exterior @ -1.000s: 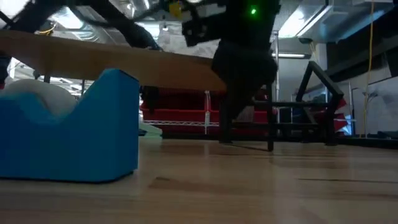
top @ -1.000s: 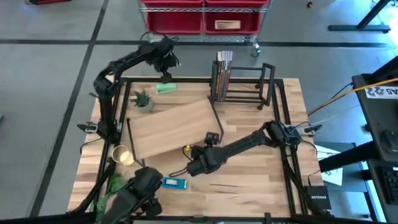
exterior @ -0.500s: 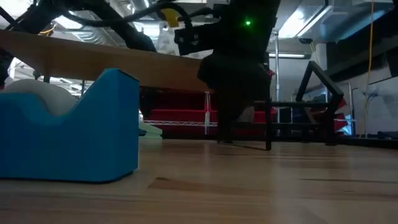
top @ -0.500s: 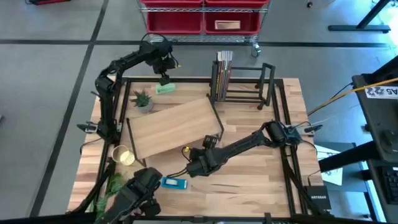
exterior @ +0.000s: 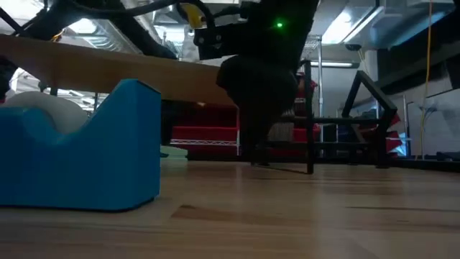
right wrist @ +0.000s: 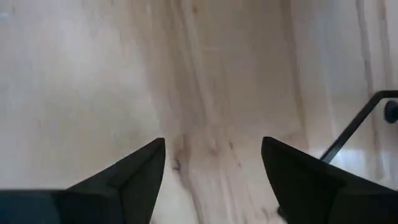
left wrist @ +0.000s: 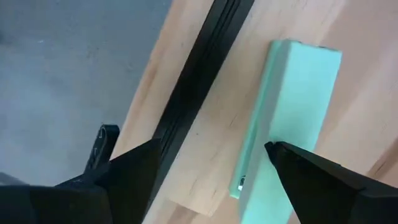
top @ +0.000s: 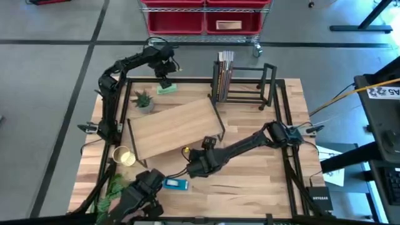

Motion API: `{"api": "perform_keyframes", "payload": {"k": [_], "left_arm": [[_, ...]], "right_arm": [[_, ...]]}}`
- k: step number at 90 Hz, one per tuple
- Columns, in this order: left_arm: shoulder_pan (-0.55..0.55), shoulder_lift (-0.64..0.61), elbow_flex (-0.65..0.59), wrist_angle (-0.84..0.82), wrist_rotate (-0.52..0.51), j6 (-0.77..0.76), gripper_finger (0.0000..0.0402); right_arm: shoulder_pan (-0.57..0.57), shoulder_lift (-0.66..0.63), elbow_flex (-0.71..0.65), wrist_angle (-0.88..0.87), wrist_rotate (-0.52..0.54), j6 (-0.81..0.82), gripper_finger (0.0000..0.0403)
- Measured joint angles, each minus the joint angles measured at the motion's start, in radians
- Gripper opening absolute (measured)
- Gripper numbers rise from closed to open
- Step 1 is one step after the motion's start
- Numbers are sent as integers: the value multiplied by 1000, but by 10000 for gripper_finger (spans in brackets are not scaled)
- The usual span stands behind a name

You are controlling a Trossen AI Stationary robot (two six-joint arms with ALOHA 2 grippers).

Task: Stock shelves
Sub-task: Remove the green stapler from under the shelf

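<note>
High view: your two arms work at opposite ends of the table (top: 250,181).
Left gripper (left wrist: 208,171): at the far edge near the left corner, fingers spread, hovering over the mint green box (left wrist: 292,124).
Right gripper (right wrist: 211,155): fingers released, over bare wood by the wood-topped shelf's near edge.
Wood-topped shelf (top: 175,128): left of centre, skewed.
Black book rack (top: 244,84): at the far edge, books (top: 224,75) upright in its left end.
Blue dispenser (exterior: 86,151): near edge.

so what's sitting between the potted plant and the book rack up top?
In the high view, only the mint green box, with the left gripper over it, between the potted plant and the book rack.
</note>
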Motion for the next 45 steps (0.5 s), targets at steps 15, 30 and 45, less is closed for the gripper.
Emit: {"api": "perform_keyframes", "payload": {"k": [15,30,45], "left_arm": [[-14,0,57,-36,6,-51,299],[-47,0,67,-74,35,-39,299],[-73,0,22,-42,-17,-17,299]], "right_arm": [[-4,0,0,-3,1,-3,252],[-6,0,0,-3,0,-8,252],[-6,0,0,0,0,-9,252]]}}
